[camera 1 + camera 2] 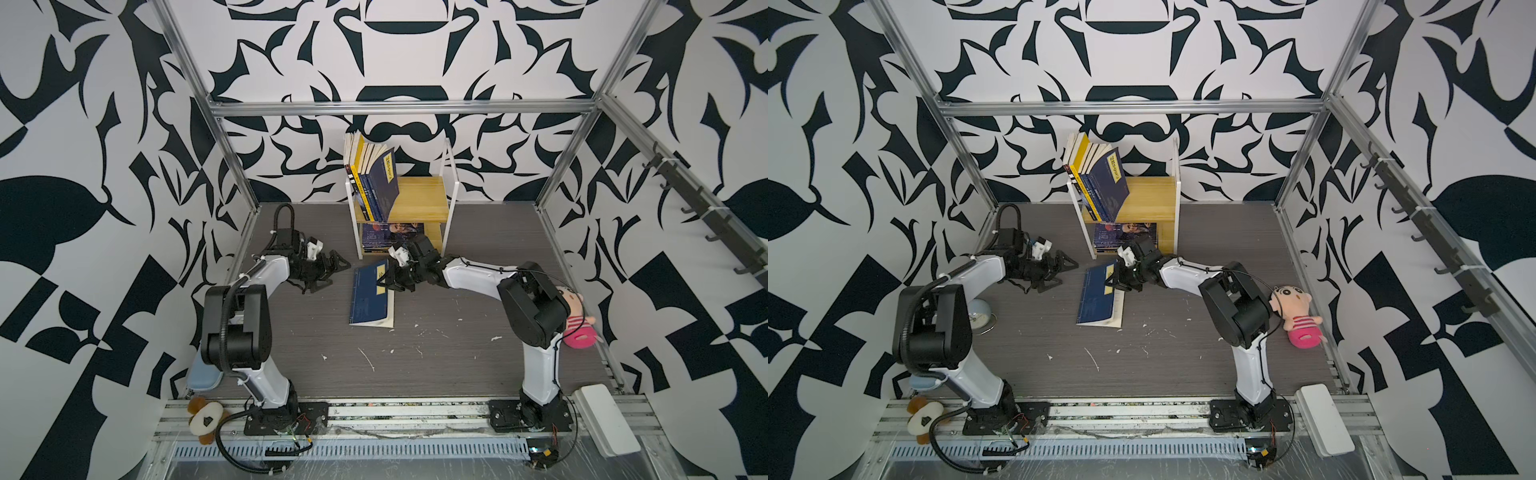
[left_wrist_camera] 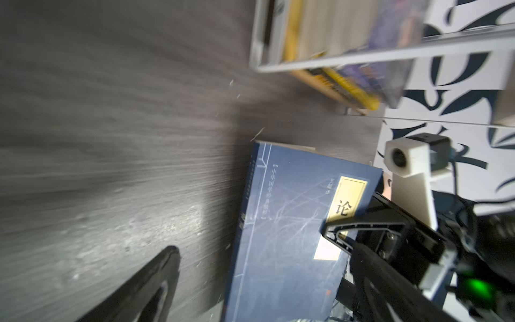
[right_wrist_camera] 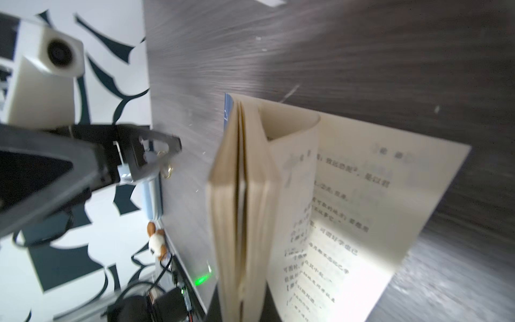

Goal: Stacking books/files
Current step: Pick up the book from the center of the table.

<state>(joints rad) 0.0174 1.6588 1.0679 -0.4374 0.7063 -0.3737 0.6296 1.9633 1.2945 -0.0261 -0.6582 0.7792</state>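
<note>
Over the table, before the rack: one navy book (image 1: 371,297) with a yellow title label is held up at a tilt by the right gripper, just in front of the rack (image 1: 419,199). Its front cover and some leaves are raised and fanned open, as shown in the right wrist view.
Jaws, right: the right gripper (image 1: 384,282) is clenched at the label corner of the navy book. What is pinched appears to be the cover with a few leaves, not the whole block.
Jaws, left: the left gripper (image 1: 334,274) is spread wide and empty, held beside the navy book and apart from it.
Upper shelf: upright books (image 1: 372,183), yellow and navy, are stood in a row and leaned to one side. The rest of that shelf is bare.
Lower shelf: flat books (image 1: 390,235) with dark purple-blue covers are laid one on another.
Done, as judged: most volumes are already shelved.
Left, as judged: one loose volume in view. It is judged that it must be closed, gripped whole and set with the others.
</note>
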